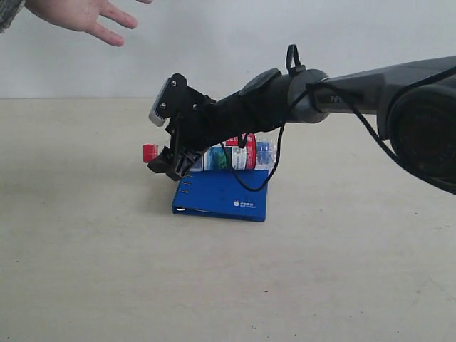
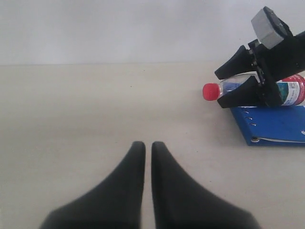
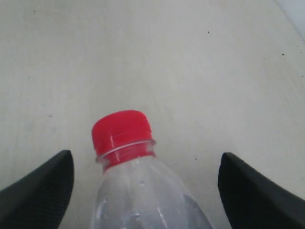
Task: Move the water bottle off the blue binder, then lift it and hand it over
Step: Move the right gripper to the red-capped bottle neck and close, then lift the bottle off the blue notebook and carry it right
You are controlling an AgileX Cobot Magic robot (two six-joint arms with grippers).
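Note:
The water bottle (image 1: 241,154) lies on its side on the blue binder (image 1: 228,201), its red cap (image 1: 149,152) sticking out past the binder's spine edge. My right gripper (image 1: 171,158) is open with one finger on each side of the bottle's shoulder. In the right wrist view the bottle (image 3: 143,191) sits between the fingers of the right gripper (image 3: 145,160), with a gap on both sides. The left wrist view shows my left gripper (image 2: 144,145) shut and empty over bare table, well away from the bottle (image 2: 236,86) and the binder (image 2: 276,125).
A person's open hand (image 1: 82,16) hovers at the upper left, above and behind the bottle. The right arm (image 1: 342,89) reaches in from the right. The beige table (image 1: 107,285) spreads round the binder, with a pale wall behind.

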